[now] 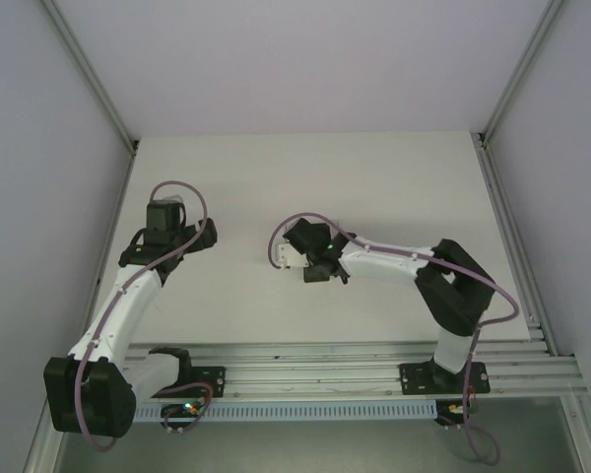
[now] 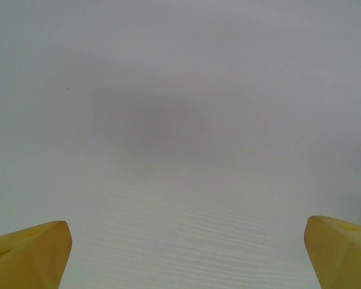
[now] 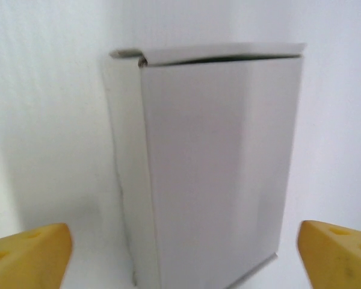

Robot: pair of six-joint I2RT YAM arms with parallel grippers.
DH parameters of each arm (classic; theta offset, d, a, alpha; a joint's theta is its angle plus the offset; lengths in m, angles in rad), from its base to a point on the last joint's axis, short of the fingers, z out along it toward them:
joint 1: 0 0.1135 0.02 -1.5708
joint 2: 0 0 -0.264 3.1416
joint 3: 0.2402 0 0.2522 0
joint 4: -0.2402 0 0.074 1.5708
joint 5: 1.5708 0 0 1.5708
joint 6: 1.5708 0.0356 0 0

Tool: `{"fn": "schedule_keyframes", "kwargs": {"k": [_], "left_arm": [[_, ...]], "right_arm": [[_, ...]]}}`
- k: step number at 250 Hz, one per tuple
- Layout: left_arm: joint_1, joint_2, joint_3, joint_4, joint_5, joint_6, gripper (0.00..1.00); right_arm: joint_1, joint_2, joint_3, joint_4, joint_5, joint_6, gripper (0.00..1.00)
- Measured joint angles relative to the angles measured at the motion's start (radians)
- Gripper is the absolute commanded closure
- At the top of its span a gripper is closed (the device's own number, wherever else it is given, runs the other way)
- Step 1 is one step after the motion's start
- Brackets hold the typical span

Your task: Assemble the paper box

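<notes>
Wears white shells and black joint housings on the left arm [image 1: 118, 305] and the right arm [image 1: 394, 261], each on a black base plate bolted to the slotted metal rail [image 1: 355, 360]. Trails mauve cables [image 1: 177, 183] beyond the rail along both arms. Ends in blunt, wedge-shaped yellow fingers [image 2: 30, 256].

A: Anything to read here? Print, a label, a number?

B: Nothing legible. The paper box [image 3: 216, 168] shows plain pale card on the faces turned to the right wrist camera.

A: And around the box?

B: The table [image 1: 394, 177] beside the box carries no lettering or sign that I can make out. From above, the box itself is too hidden by the right gripper to tell more.
</notes>
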Motion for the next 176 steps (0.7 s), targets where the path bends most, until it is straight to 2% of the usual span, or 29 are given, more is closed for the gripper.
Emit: {"fn": "schedule_keyframes", "kwargs": {"k": [39,65,84,130,146,176], "left_arm": [[0.000,-0.007,-0.007,0.046,-0.011,0.024,0.00],[0.005,-0.018,-0.040,0.119,-0.046,0.056,0.00],[0.010,-0.019,-0.085,0.201,-0.082,0.084,0.00],[0.029,-0.007,-0.276,0.494,-0.132,0.173,0.00],[0.035,0.017,-0.334,0.598,-0.139,0.201,0.00],[0.045,0.089,-0.406,0.788,-0.146,0.243,0.00]], "right_arm": [[-0.001,-0.193,-0.029,-0.006,-0.089,0.097,0.00],[-0.053,-0.360,-0.098,0.048,-0.115,0.210,0.00],[-0.147,-0.480,-0.163,0.113,-0.123,0.322,0.00],[-0.510,-0.720,-0.426,0.362,-0.140,0.570,0.00],[-0.587,-0.732,-0.513,0.421,-0.161,0.611,0.00],[-0.672,-0.669,-0.651,0.550,-0.222,0.673,0.00]]}}
